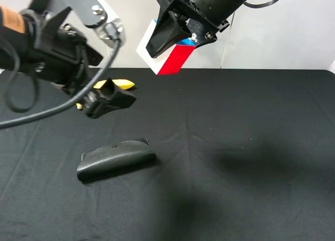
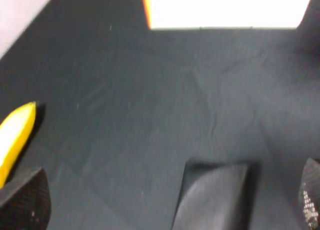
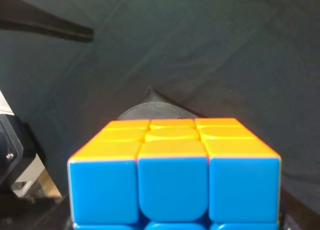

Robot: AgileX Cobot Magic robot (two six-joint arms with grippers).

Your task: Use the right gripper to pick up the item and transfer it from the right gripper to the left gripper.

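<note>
Cube (image 3: 172,185), glossy with rounded blue and orange tiles, sits clamped in your right gripper (image 1: 175,46), raised high over the back of the matte black cloth (image 1: 251,146). Your left gripper (image 1: 107,98) hangs angled down, fingers spread wide, just in front of the banana (image 1: 123,84).

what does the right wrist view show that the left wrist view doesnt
Only the right wrist view shows the cube clearly, blue and orange faces close up. Only the left wrist view shows the banana, plus a washed-out white shape with an orange edge, perhaps the same cube. Both show the black pouch and the black cloth.
</note>
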